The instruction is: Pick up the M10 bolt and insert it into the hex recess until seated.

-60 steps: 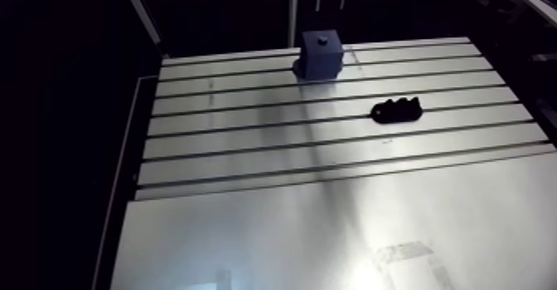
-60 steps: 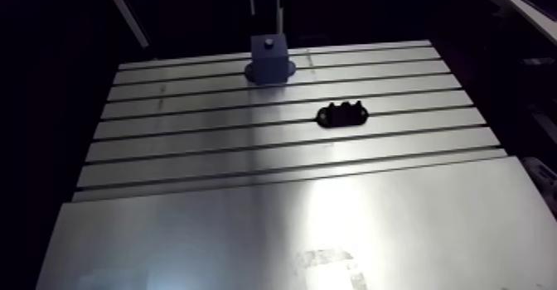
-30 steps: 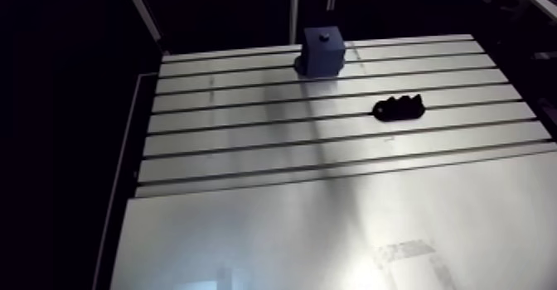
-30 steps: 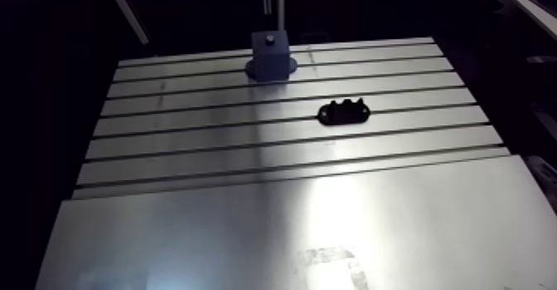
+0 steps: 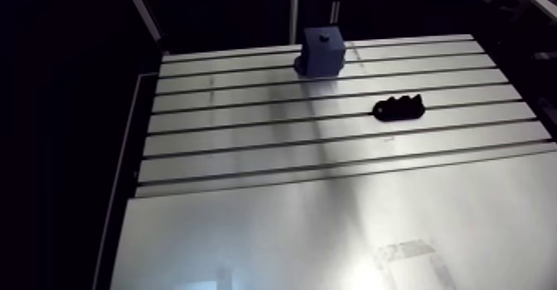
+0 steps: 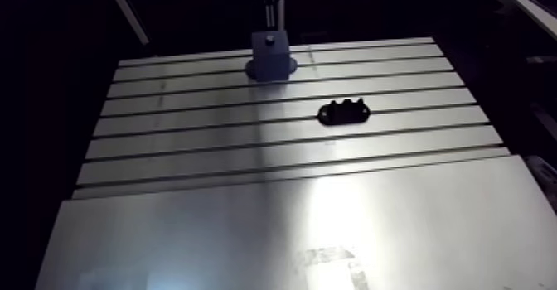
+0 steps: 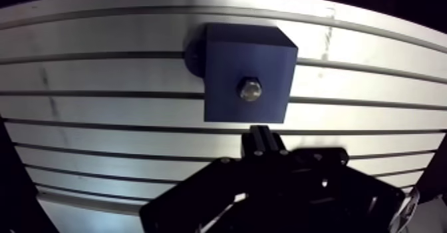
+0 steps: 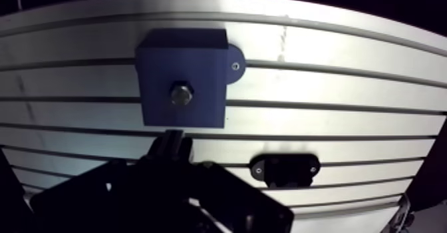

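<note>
Nothing on the slotted aluminium table (image 5: 249,157) has shifted since just before. The silver M10 bolt (image 7: 250,89) sits in the top centre of the dark-blue square block (image 5: 322,51), at twelve o'clock from the black two-finger gripper (image 7: 263,137), whose jaws are clenched on nothing. A black scalloped holder (image 5: 399,108) lies at four o'clock from the block.

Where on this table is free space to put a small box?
The smooth aluminium sheet in front is bare. The slotted aluminium table is free on the side of the dark blue square block away from the small black notched holder. Only between those two is it tighter.
</note>
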